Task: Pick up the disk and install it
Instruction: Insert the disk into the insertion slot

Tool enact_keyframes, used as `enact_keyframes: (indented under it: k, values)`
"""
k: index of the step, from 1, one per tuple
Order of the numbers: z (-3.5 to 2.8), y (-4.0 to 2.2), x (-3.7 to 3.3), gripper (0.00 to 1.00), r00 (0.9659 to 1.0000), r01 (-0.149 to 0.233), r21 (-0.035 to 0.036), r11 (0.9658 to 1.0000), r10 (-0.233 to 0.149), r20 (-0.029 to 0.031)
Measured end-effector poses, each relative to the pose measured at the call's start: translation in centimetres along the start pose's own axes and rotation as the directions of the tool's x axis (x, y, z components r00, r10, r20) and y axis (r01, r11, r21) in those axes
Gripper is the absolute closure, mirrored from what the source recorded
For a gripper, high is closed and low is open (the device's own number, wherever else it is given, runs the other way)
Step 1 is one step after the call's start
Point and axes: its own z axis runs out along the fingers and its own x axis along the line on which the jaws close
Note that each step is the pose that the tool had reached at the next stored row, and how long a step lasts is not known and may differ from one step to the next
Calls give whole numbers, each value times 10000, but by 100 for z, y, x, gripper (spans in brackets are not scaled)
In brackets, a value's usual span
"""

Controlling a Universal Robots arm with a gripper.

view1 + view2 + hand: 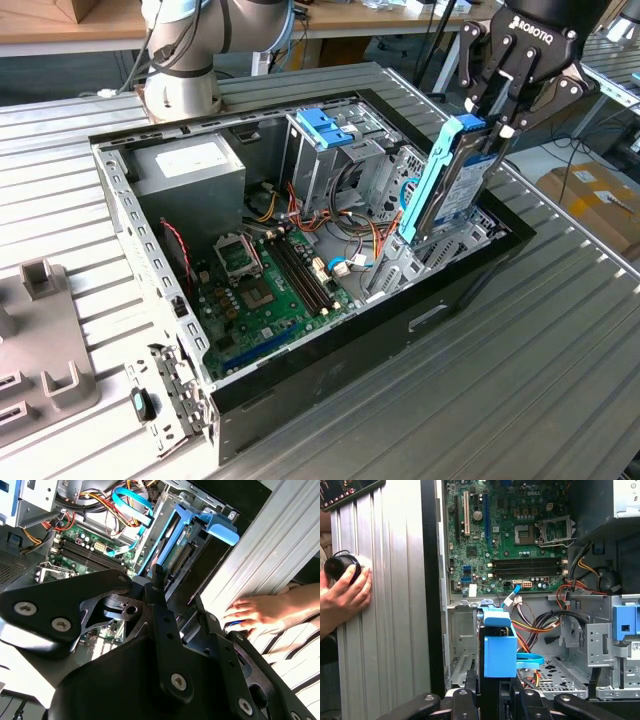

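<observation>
Disk [447, 185] in my grip, fingers clamped on its upper end. My gripper [488, 122] points down from above, wrist tipped a little. The disk stands on edge, leaning, its lower end in the bay [440, 245] at the exterior view's right end of the open computer case [330, 370]. Pickup looks done; I'd call this the install, partway in. Seating it should need the blue rails [500, 655] square with the bay. A person's hand [345, 592] rests on the table [500, 400] beside the case.
</observation>
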Motion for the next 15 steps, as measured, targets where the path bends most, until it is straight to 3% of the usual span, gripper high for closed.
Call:
enact_keyframes:
  k: [10, 15]
  values:
    - [14, 1, -17, 65, 10000, 2, 0, 10000, -2, 2]
    - [64, 2, -22, 65, 10000, 13, 0, 10000, -13, 0]
